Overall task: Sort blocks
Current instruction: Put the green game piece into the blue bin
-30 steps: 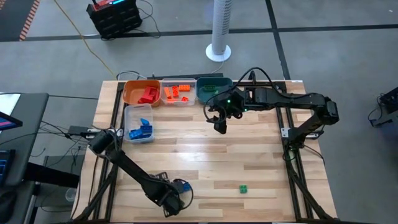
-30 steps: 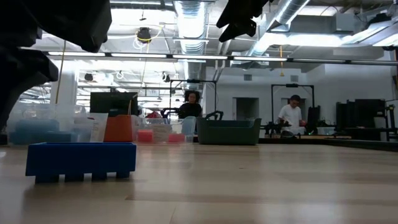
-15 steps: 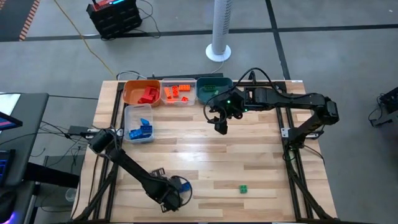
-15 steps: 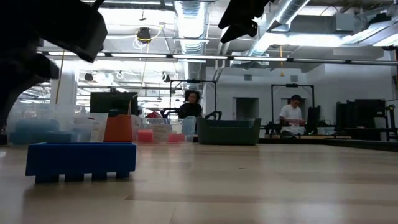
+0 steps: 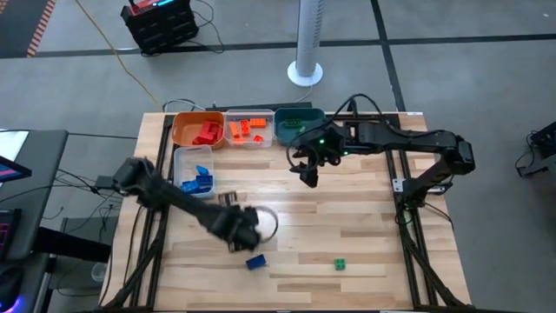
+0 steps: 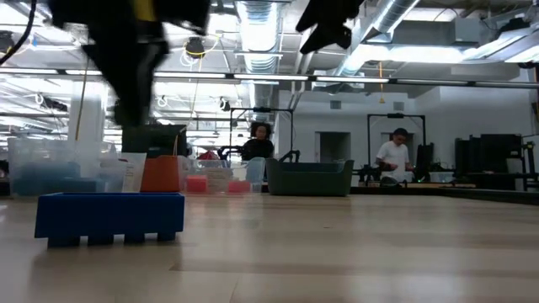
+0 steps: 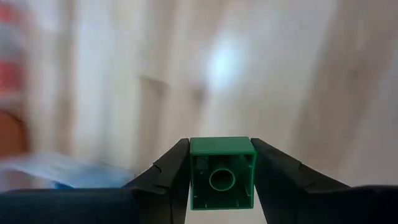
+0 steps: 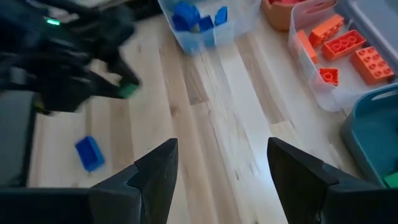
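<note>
We see a wooden desk made of light planks, and we place everything by it. The left end effector is clenched on a small green studded plastic brick, one dark finger on each side of it. In the high view the left end effector hangs over the middle of the desk, a little toward the near edge. In the right wrist view we can see the same green brick at the tip of the left arm.

A small blue studded plastic brick lies flat on the desk just beside the left end effector, closer to the near edge. In the low view this blue brick sits on the desk top upside down, resting on its studs. Another small green plastic brick lies on the desk near that same edge, well apart from the blue one.

The right end effector hangs above the far part of the desk, and its fingers stand wide apart with nothing between them.

At the far edge of the desk stand an orange plastic bin with red bricks, a clear plastic bin with orange bricks, and a teal plastic bin. A second clear plastic bin with blue bricks stands just in front of the orange bin.

Two people show in the room behind the desk.
</note>
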